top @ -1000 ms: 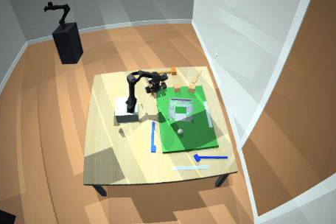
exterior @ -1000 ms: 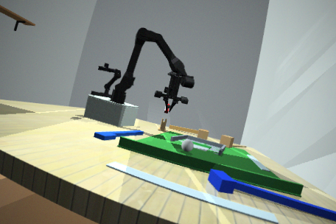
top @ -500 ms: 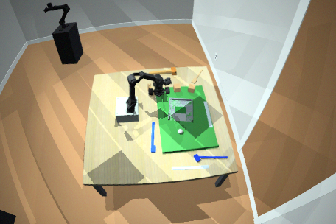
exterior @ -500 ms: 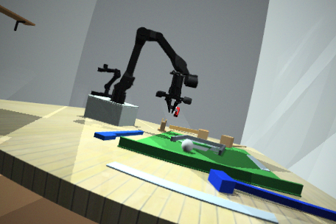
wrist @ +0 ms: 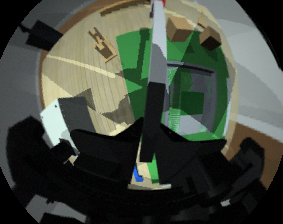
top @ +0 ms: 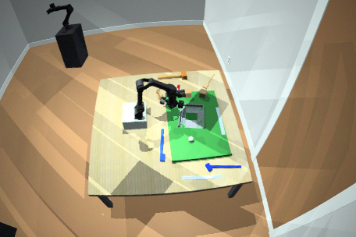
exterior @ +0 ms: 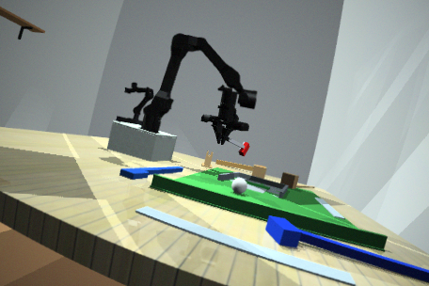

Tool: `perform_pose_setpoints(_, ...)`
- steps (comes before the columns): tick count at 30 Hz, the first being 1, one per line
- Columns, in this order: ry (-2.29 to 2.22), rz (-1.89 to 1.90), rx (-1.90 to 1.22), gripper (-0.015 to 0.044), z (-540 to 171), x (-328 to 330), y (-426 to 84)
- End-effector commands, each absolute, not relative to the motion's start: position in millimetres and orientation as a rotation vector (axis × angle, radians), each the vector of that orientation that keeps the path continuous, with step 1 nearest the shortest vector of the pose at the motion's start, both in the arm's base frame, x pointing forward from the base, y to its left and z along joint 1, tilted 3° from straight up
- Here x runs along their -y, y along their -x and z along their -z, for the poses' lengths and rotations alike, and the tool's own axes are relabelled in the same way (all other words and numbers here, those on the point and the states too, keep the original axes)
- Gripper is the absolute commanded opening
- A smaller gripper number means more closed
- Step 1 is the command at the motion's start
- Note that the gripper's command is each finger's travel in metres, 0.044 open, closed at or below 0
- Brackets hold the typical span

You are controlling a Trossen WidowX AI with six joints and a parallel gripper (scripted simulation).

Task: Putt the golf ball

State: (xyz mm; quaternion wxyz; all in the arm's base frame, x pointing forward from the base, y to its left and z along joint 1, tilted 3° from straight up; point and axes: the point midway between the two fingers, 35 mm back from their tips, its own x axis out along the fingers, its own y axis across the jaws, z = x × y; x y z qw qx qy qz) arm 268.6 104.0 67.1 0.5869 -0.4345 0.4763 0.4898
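Note:
My gripper [top: 172, 105] [exterior: 220, 141] [wrist: 147, 120] is shut on the black handle of the red putter [exterior: 244, 149] [wrist: 154, 102] and holds it in the air above the table. The putter's grey shaft points away from the fingers, with its red head at the top edge of the wrist view. The white golf ball [top: 190, 139] [exterior: 239, 185] rests on the green mat [top: 201, 151] [exterior: 198, 194], on the near side of the grey-walled ramp piece [top: 202, 117] [wrist: 194, 67]. A dark green square [top: 191, 116] [wrist: 192, 102] shows inside its walls. The ball is not seen in the wrist view.
A wooden stand [exterior: 208, 160] [wrist: 105, 49] is left of the mat. Two wooden blocks [top: 188, 93] [wrist: 180, 29] are at its far end. A blue bar [top: 162, 144] lies left, a blue mallet [top: 224, 166] [exterior: 282, 231] and a pale strip [top: 201, 177] in front. An orange mallet [top: 172, 76] lies behind.

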Motion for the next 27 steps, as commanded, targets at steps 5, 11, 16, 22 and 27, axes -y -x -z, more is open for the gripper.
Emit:
perform_pose_setpoints(5, 0.873, -0.96, -1.201, 0.0, -73, -59, -284)
perform_pose_setpoints(11, 0.776, -0.839, -1.259, 0.0, -75, -27, -289)
perform_pose_setpoints(16, 0.695, -0.738, -1.303, 0.0, -78, -1, -290)
perform_pose_setpoints(22, 0.595, -0.616, -1.349, 0.0, -80, 32, -288)
perform_pose_setpoints(27, 0.512, -0.513, -1.383, 0.0, -83, 58, -284)
